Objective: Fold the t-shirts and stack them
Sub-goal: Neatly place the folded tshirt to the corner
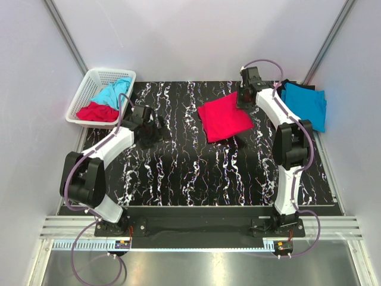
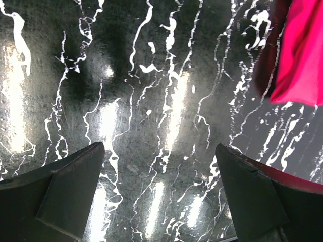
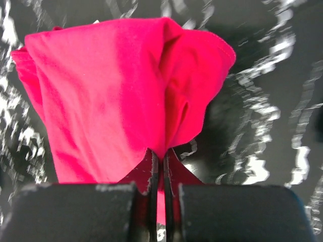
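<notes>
A folded crimson red t-shirt (image 1: 224, 117) lies on the black marbled table, its far right corner lifted. My right gripper (image 1: 245, 95) is shut on that corner; in the right wrist view the red cloth (image 3: 121, 96) hangs pinched between the closed fingers (image 3: 160, 154). A folded turquoise t-shirt (image 1: 305, 104) rests at the far right on something black. My left gripper (image 1: 152, 127) hovers open over bare table, left of the red t-shirt, whose edge (image 2: 303, 55) shows at the upper right of its wrist view. Nothing lies between its fingertips (image 2: 86, 161).
A white lattice basket (image 1: 89, 86) stands at the far left corner, holding a crumpled turquoise shirt (image 1: 113, 92) and a red one (image 1: 98, 111). White walls close in the table on three sides.
</notes>
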Controlling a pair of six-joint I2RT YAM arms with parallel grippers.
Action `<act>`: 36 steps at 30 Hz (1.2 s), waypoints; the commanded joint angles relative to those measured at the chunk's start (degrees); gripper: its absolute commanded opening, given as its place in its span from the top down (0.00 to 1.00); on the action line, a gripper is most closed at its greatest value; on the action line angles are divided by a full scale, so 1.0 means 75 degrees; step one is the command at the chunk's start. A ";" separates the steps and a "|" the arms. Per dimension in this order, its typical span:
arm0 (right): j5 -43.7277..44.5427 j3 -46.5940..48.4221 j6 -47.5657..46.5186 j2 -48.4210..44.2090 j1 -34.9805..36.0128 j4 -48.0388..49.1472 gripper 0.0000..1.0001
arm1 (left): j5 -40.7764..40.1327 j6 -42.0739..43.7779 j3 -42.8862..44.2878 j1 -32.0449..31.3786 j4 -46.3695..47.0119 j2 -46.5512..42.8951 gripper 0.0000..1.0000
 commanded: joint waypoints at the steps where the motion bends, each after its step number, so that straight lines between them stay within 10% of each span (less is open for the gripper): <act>1: 0.1292 0.0983 -0.0129 0.0112 -0.0279 -0.0468 1.00 | 0.0264 0.0045 -0.0032 0.0036 0.0114 -0.0430 0.01; 23: 0.3873 0.3796 -0.1770 0.1073 -0.2293 -0.0715 1.00 | 0.0323 0.0139 -0.0207 0.0001 0.0149 -0.0442 0.01; 36: 0.4609 0.3375 -0.1079 0.0570 -0.3233 -0.0328 1.00 | 0.0416 0.0139 -0.0148 -0.0069 0.0184 -0.0126 0.01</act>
